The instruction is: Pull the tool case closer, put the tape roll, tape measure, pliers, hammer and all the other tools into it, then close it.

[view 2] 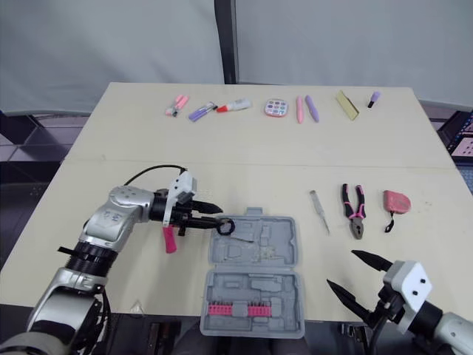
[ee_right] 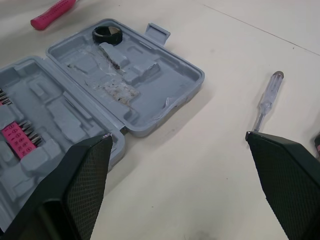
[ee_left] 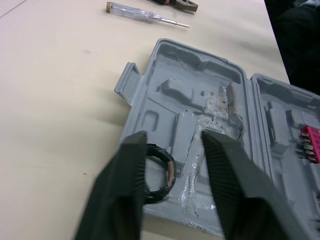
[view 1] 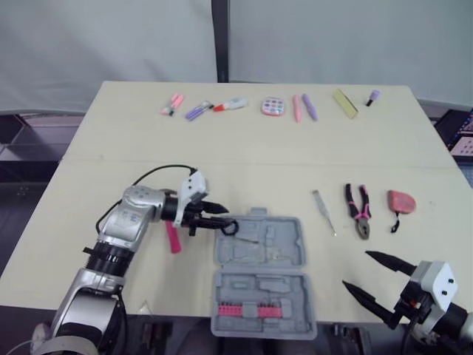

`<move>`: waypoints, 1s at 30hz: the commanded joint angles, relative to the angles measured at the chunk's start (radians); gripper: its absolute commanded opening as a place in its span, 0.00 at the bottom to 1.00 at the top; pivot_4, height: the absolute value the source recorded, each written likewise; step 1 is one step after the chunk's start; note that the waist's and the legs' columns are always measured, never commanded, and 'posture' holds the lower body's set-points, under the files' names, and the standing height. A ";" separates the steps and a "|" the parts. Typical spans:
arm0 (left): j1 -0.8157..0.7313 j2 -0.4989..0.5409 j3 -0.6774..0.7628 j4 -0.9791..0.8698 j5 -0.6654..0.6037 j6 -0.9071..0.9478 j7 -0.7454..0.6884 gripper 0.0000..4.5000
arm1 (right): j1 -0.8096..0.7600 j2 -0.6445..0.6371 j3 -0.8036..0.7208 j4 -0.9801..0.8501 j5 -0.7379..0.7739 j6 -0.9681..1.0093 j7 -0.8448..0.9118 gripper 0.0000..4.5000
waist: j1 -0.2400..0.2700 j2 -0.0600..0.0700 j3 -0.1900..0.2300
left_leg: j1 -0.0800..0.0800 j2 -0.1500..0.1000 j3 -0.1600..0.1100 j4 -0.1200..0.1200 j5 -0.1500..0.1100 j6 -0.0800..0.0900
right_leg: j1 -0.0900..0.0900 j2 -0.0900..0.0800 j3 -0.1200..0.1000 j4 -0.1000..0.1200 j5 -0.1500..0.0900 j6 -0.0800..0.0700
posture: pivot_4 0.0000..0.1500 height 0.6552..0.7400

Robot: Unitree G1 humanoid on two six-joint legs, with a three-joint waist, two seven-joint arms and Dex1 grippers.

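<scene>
Left wrist view: left gripper (ee_left: pixel 173 136), fingers partly closed, above open tool case (ee_left: pixel 200 100); tape roll (ee_left: pixel 170 172) in its far left corner. Right gripper (view 1: pixel 356 268) spread wide.

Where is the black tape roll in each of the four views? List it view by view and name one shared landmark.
Left eye view: the tape roll sits at the far left corner of the tool case, at the tips of the left gripper.
Right eye view: tape roll, same corner.
Left wrist view: tape roll in that corner, partly behind one gripper finger.
Right wrist view: tape roll in the corner beside the latch tab.
Shared landmark: the case's latch tab.
</scene>
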 commanded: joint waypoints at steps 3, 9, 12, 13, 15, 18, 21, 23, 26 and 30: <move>0.002 0.002 0.012 -0.001 0.002 -0.073 0.032 0.15 | 0.001 -0.014 -0.008 -0.010 0.020 -0.018 0.017 1.00 | -0.003 0.000 0.000 | 0.000 0.000 0.000 0.000 0.000 0.000 | 0.000 0.000 0.000 0.000 0.000 0.000 | 1.00 0.69; -0.006 -0.016 -0.014 0.064 0.029 -0.179 0.048 0.15 | -0.001 -0.016 -0.004 -0.006 0.013 -0.021 0.018 1.00 | -0.004 0.000 0.000 | 0.000 0.000 0.000 0.000 0.000 0.000 | 0.000 0.001 -0.001 0.000 0.000 0.000 | 1.00 0.69; -0.004 -0.028 -0.030 0.105 0.062 -0.259 0.061 0.15 | -0.002 -0.016 -0.004 -0.006 0.010 -0.022 0.017 1.00 | -0.004 0.000 0.000 | 0.000 0.000 0.000 0.000 0.000 0.000 | 0.000 0.001 -0.002 0.001 0.000 0.000 | 1.00 0.69; -0.002 -0.034 -0.035 0.120 0.071 -0.293 0.065 0.15 | -0.002 -0.016 -0.004 -0.005 0.009 -0.022 0.017 1.00 | -0.004 0.000 0.000 | 0.000 0.000 0.000 0.000 0.000 0.000 | 0.000 0.001 -0.002 0.001 0.000 0.000 | 1.00 0.69; 0.002 -0.049 -0.036 0.142 0.067 -0.325 0.058 0.15 | -0.002 -0.017 -0.004 -0.003 0.006 -0.023 0.016 1.00 | -0.004 0.000 0.000 | 0.000 0.000 0.000 0.000 0.000 0.000 | 0.000 0.001 -0.002 0.001 0.000 0.000 | 1.00 0.69; 0.005 -0.066 -0.029 0.156 0.069 -0.348 0.075 0.34 | 0.001 -0.018 -0.004 -0.002 0.001 -0.025 0.016 1.00 | -0.004 0.000 0.000 | 0.000 0.000 0.000 0.000 0.000 0.000 | 0.000 0.001 -0.003 0.001 0.000 0.000 | 1.00 0.69; 0.010 -0.075 -0.020 0.149 0.068 -0.341 0.103 0.64 | 0.003 -0.021 -0.008 0.002 -0.001 -0.027 0.019 1.00 | -0.005 0.000 0.000 | 0.000 0.000 0.000 0.000 0.000 0.000 | 0.000 0.001 -0.002 0.001 0.000 0.000 | 1.00 0.69; 0.012 -0.072 -0.024 0.146 0.069 -0.341 0.101 0.74 | 0.004 -0.024 -0.010 0.005 -0.002 -0.028 0.021 1.00 | -0.005 0.000 0.000 | 0.000 0.000 0.000 0.000 0.000 0.000 | 0.000 0.001 -0.002 0.001 0.000 0.000 | 1.00 0.69; 0.019 -0.073 -0.022 0.134 0.052 -0.323 0.092 0.74 | 0.006 -0.028 -0.010 0.010 -0.002 -0.032 0.021 1.00 | -0.005 0.000 0.000 | 0.000 0.000 0.000 0.000 0.000 0.000 | 0.000 0.001 -0.002 0.001 0.000 0.000 | 1.00 0.69; 0.026 -0.072 -0.019 0.118 0.049 -0.314 0.096 0.55 | 0.008 -0.032 -0.009 0.012 -0.001 -0.034 0.018 1.00 | -0.004 0.000 0.000 | 0.000 0.000 0.000 0.000 0.000 0.000 | 0.000 0.001 -0.002 0.001 0.000 0.000 | 1.00 0.69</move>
